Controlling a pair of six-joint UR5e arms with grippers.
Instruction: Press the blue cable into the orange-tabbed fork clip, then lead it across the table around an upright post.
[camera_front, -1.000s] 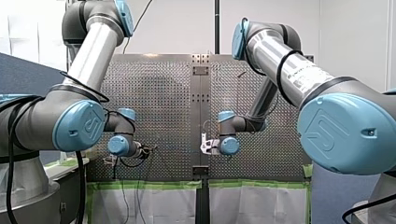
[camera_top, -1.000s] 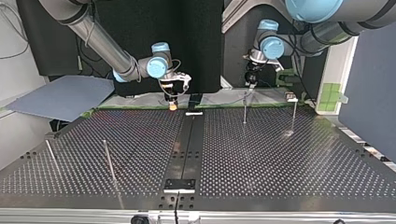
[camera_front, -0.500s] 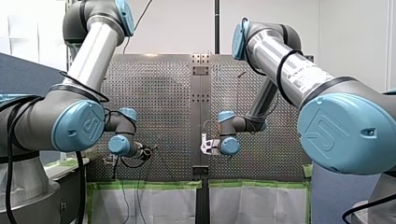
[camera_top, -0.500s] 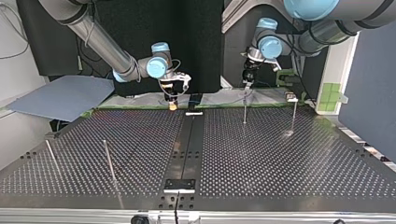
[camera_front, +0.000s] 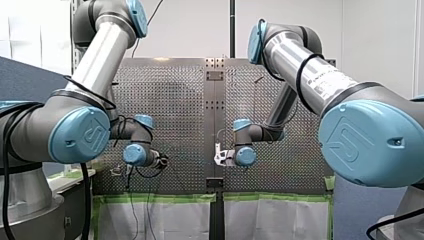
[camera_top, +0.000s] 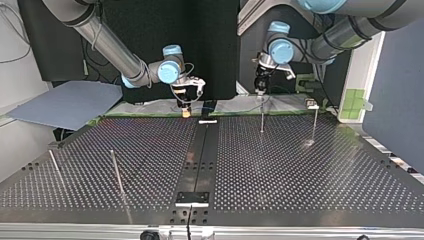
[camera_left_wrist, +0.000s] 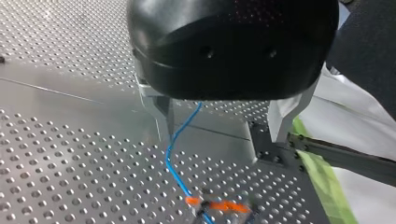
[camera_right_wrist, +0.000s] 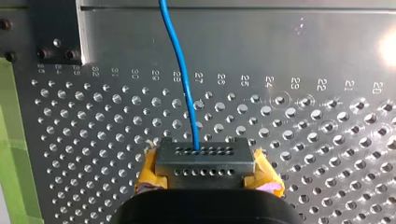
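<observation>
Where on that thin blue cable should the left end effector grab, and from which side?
Probably the free, bowed stretch of the blue cable just before the orange-tabbed clip, coming down from above. My left end effector straddles it there, open, with the table beneath and the clip blocking lower down. My right end effector is shut on the dark, holed block at the cable's end.

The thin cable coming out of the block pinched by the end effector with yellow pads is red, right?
Not red. The right wrist view shows that the thin cable is blue. It comes out of the dark, holed block pinched by my right end effector with yellow pads.
</observation>
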